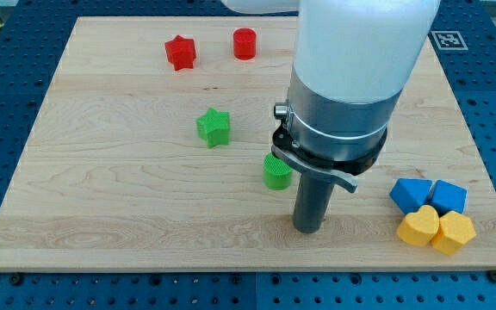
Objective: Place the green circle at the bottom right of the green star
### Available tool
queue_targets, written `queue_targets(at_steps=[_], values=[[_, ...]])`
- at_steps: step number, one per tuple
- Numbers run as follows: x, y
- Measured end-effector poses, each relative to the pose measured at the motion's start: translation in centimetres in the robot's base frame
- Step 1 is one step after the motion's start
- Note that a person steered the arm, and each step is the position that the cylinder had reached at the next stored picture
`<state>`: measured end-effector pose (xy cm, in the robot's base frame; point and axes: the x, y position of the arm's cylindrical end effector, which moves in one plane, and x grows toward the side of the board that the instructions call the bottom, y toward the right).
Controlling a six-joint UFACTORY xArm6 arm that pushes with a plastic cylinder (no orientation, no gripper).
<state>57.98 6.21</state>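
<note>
Green circle [276, 171] sits lower right of green star [213, 127], near it. Tip [308, 229] just lower right of circle, apart. No fingers, only rod. Placement looks unfinished; next likely a nudge to the circle.

green star [213, 127] | green circle [276, 172] | red star [180, 52] | red cylinder [244, 43] | blue blocks [429, 195] | yellow heart | yellow hexagon

Red star [180, 52] beside red cylinder [244, 43] at the view's top; 2 blue blocks [429, 195] touching a yellow heart and a yellow hexagon
</note>
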Motion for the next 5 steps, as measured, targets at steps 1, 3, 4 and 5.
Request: queue_targets(at_steps=[1,3,4,5], values=[[-3.4,0.1],[-7.0,-2.2],[-4.6,-3.0],[-4.6,-3.0]])
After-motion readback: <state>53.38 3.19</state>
